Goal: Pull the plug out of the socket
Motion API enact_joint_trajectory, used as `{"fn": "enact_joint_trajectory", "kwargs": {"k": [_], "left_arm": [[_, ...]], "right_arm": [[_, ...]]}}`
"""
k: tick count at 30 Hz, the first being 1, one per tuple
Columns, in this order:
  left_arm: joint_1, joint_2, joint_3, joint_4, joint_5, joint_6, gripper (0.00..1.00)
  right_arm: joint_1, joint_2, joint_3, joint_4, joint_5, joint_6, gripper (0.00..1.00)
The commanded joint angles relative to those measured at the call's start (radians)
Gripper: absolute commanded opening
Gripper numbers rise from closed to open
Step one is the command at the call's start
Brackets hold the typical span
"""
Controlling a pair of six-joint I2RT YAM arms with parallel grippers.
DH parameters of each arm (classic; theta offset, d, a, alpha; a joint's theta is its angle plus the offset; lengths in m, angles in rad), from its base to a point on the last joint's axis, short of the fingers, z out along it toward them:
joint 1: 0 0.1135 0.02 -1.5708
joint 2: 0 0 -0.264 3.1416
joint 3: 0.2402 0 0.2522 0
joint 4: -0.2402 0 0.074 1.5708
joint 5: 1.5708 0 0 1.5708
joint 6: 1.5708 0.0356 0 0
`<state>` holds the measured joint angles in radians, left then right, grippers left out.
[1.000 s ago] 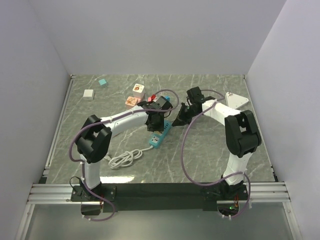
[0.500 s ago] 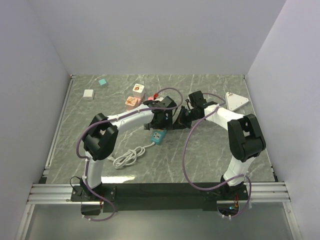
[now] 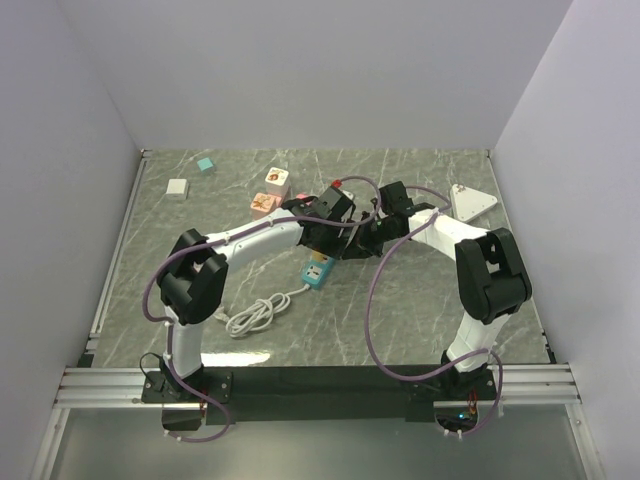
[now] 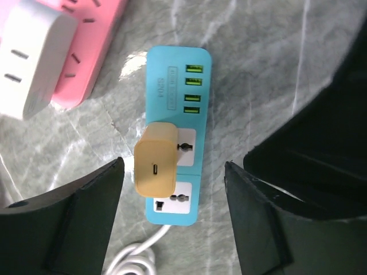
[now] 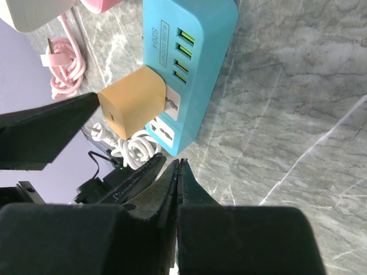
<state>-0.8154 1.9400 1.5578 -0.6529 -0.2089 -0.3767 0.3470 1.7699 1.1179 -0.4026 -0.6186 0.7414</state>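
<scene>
A tan plug [image 4: 155, 167] sits in a socket of the blue power strip [image 4: 175, 86], which lies flat on the marble table. My left gripper [image 4: 173, 166] is open above the strip, with its fingers [image 4: 74, 217] on either side of the plug and not touching it. My right gripper [image 5: 179, 161] is shut and empty, its tips close to the strip's [image 5: 189, 34] cable end, just below the plug [image 5: 131, 109]. In the top view both grippers [image 3: 325, 235] [image 3: 352, 245] meet over the strip's [image 3: 317, 272] far end.
A pink power strip [image 4: 86, 46] with a white adapter [image 4: 34, 57] lies just beyond the blue one. The strip's white cable [image 3: 250, 317] is coiled near left. Small blocks [image 3: 265, 203] [image 3: 178, 187] and a white triangle [image 3: 472, 203] sit farther back.
My right gripper has barely moved and my left gripper has shifted right over the plug. The strip looks slightly shifted; the plug is still in its socket.
</scene>
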Motion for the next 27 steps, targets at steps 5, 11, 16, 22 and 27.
{"fn": "enact_joint_trajectory", "kwargs": {"k": [5, 11, 16, 22, 27], "left_arm": [[-0.001, 0.010, -0.011, 0.047, 0.086, 0.101, 0.71], [-0.001, 0.034, 0.001, 0.035, 0.092, 0.105, 0.54], [0.001, 0.039, -0.005, 0.032, 0.100, 0.110, 0.59], [0.008, 0.042, -0.008, 0.038, 0.091, 0.121, 0.62], [0.018, 0.063, -0.001, 0.036, 0.101, 0.131, 0.33]], "right_arm": [[-0.006, -0.053, -0.012, 0.034, -0.021, -0.008, 0.00], [-0.025, -0.052, -0.033, 0.047, -0.043, -0.014, 0.00], [-0.043, -0.052, -0.029, 0.036, -0.052, -0.022, 0.00], [-0.054, -0.049, -0.018, 0.025, -0.055, -0.033, 0.00], [-0.060, -0.047, -0.023, 0.027, -0.061, -0.036, 0.00]]}}
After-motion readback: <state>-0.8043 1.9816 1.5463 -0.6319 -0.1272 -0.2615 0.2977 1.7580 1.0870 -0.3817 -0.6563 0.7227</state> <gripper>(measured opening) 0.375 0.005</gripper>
